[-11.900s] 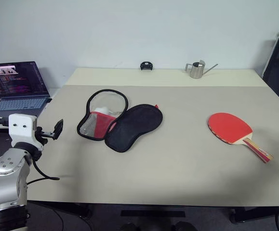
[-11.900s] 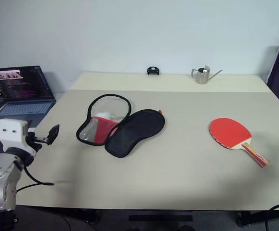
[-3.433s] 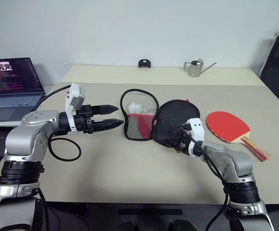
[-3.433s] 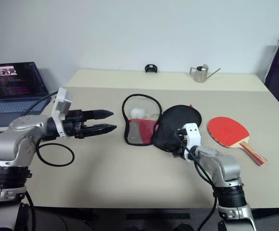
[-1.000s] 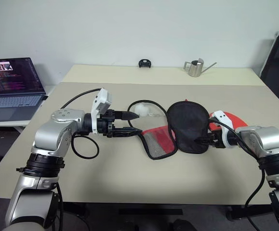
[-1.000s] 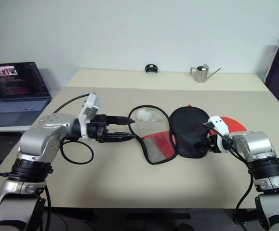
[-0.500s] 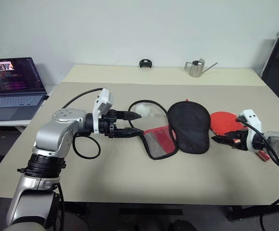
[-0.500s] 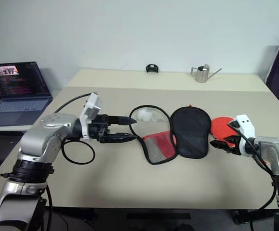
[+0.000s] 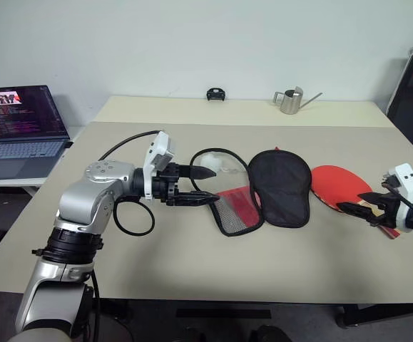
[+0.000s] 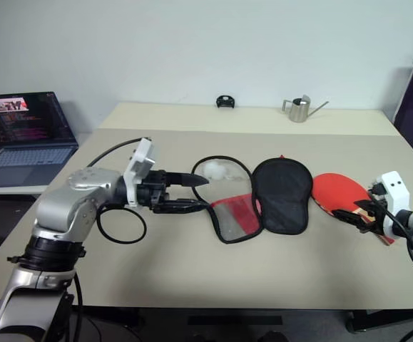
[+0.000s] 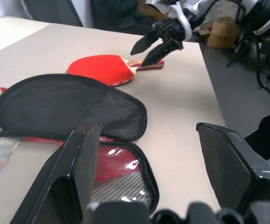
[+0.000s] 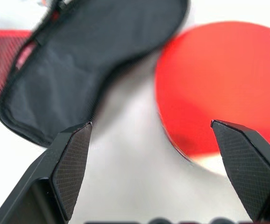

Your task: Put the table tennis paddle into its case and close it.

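Beige table (image 9: 192,271) with opened case (image 9: 277,189), paddle (image 9: 338,183), small metal can (image 9: 289,102).

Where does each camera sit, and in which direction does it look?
Left and right eye views: on the head, looking down over the table; both arms show.
Left wrist view: along the open left gripper toward the case.
Right wrist view: along the open right gripper toward the table tennis paddle.
All share case and paddle.

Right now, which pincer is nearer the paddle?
Right. The right pincer hovers open by the paddle handle; the left pincer is open at the left edge of the case.
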`<action>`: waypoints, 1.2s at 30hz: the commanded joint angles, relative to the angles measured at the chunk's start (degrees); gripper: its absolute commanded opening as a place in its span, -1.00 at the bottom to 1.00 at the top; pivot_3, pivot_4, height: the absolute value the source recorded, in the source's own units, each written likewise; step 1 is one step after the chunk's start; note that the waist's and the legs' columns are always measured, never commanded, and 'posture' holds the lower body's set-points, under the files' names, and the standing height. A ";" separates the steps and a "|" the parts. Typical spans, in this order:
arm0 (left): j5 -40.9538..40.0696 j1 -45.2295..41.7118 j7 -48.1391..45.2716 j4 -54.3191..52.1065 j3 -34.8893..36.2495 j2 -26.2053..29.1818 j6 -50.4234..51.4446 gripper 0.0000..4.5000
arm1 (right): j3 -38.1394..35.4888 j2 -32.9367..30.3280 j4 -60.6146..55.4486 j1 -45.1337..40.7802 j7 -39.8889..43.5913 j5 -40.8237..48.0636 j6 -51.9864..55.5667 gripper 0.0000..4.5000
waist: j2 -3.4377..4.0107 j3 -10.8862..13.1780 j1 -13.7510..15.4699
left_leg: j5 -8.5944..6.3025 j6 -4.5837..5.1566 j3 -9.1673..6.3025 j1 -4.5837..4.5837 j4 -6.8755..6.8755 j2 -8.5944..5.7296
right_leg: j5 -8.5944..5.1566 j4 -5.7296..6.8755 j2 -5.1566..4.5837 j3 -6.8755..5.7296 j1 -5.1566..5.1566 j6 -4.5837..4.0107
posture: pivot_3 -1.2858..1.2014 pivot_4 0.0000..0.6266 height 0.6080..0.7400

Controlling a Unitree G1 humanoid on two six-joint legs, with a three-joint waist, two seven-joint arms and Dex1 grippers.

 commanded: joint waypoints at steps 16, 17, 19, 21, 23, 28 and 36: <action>-0.18 -3.20 -0.44 -0.74 -0.81 -1.20 -0.51 0.59 | 13.13 -1.11 37.65 -16.88 7.39 -16.62 -22.64 0.98 | 0.01 0.00 -0.26 | 0.11 -0.19 0.08 0.05 0.01 0.02 | 0.00 -0.01 0.02 0.03 0.02 0.00 | 0.03 -0.52 1.00; -0.17 -3.22 -0.46 -0.70 -0.80 -1.18 -0.53 0.59 | 13.69 -0.71 39.53 -17.89 7.50 -17.30 -23.07 0.98 | 0.01 0.00 -0.26 | 0.11 -0.19 0.07 0.05 0.01 0.02 | 0.00 -0.01 0.02 0.03 0.02 0.00 | 0.03 -0.52 1.00; -0.20 -3.07 -0.46 -0.90 -0.68 -0.98 -0.45 0.59 | 14.41 -0.22 42.22 -19.23 8.22 -18.24 -23.68 0.98 | 0.01 0.00 -0.25 | 0.11 -0.20 0.07 0.04 0.01 0.02 | 0.00 -0.02 0.02 0.02 0.02 0.00 | 0.03 -0.52 1.00; -0.23 -2.90 -0.42 -1.09 -0.56 -0.79 -0.38 0.59 | 14.92 -0.02 44.03 -20.06 9.72 -18.65 -23.76 0.98 | 0.01 0.00 -0.27 | 0.11 -0.20 0.08 0.04 0.01 0.02 | 0.00 -0.02 0.02 0.03 0.02 0.00 | 0.03 -0.52 1.00; -0.25 -2.78 -0.36 -1.19 -0.48 -0.68 -0.32 0.59 | 15.38 -0.02 45.05 -20.32 10.71 -19.27 -24.41 0.98 | 0.01 -0.01 -0.26 | 0.12 -0.20 0.07 0.05 0.01 0.02 | 0.00 -0.02 0.02 0.02 0.03 0.00 | 0.03 -0.52 1.00; -0.13 -2.54 -0.18 -1.16 -0.43 -0.54 -0.39 0.59 | 15.73 0.07 46.49 -19.97 10.71 -20.85 -25.31 0.91 | 0.02 -0.01 -0.25 | 0.12 -0.21 0.06 0.06 0.01 0.03 | 0.00 -0.02 0.02 0.02 0.05 0.00 | 0.03 -0.52 1.00; 0.04 -2.00 -0.19 -1.10 -0.13 -0.02 -0.69 0.59 | 13.34 -0.01 44.59 -17.14 7.51 -19.81 -23.22 -0.16 | 0.01 -0.02 -0.14 | 0.12 -0.21 0.04 0.11 0.04 0.03 | 0.00 -0.02 0.01 0.00 0.13 0.00 | 0.03 -0.52 1.00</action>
